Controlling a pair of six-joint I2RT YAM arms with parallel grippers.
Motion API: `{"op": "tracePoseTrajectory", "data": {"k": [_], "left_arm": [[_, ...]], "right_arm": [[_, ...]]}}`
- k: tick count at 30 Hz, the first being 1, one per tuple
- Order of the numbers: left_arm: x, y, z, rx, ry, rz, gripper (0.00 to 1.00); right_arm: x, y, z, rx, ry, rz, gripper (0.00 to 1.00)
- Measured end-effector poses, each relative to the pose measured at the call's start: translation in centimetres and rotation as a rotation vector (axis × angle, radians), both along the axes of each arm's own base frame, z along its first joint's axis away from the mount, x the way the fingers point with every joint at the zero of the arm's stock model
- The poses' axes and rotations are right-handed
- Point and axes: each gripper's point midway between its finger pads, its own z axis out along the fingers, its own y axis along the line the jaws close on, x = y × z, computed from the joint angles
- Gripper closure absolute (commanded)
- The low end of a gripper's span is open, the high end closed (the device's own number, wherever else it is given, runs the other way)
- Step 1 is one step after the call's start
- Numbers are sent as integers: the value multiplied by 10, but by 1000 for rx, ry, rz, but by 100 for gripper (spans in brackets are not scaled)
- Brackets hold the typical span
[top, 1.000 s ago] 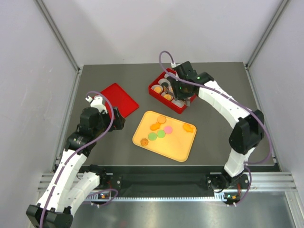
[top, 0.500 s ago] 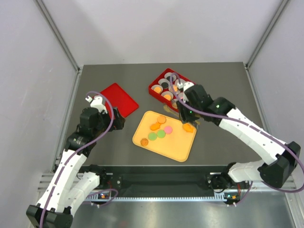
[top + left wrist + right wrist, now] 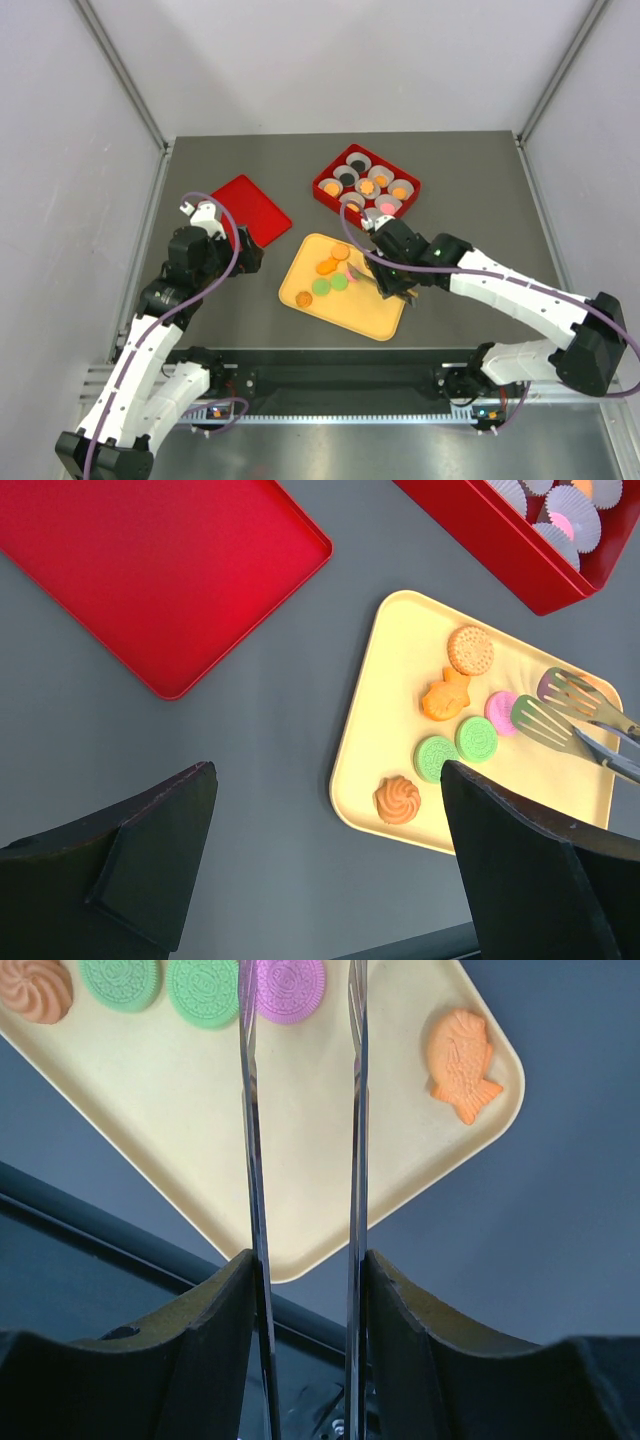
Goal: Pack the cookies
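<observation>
1. On the yellow tray (image 3: 390,670), at the near centre of the counter (image 3: 470,165), seven loose cookies are lying flat: a round orange biscuit (image 3: 470,649), two fish-shaped orange cookies (image 3: 462,1063), a pink cookie (image 3: 290,982), two green cookies (image 3: 205,988) and an orange swirl cookie (image 3: 397,799).
2. The right gripper (image 3: 305,1260) is reaching over the tray with its jaws clamping the tongs (image 3: 545,720). The tong blades are standing apart, with the pink cookie sitting between their tips. I cannot tell whether they are touching it.
3. The left gripper (image 3: 325,775) is hanging over the counter at the tray's left edge, jaws spread wide and carrying nothing.
4. Beyond the tray on the far side, the red box (image 3: 500,550) is holding white paper cups (image 3: 570,525), and packed cookies (image 3: 367,186) are sitting in several of them.
5. The red lid (image 3: 150,570) is lying flat at the left, well apart from the box.
</observation>
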Motion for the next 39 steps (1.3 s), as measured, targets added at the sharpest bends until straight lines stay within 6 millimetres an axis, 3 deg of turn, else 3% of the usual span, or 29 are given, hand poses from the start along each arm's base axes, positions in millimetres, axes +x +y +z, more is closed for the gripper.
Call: {"op": "tracePoseTrajectory", "data": {"k": [20, 39], "left_arm": [[0, 0, 0, 0, 0, 0, 1], [0, 0, 0, 0, 0, 0, 1]], "right_arm": [[-9, 2, -16, -33, 31, 18, 55], [-12, 5, -17, -35, 34, 33, 54]]}}
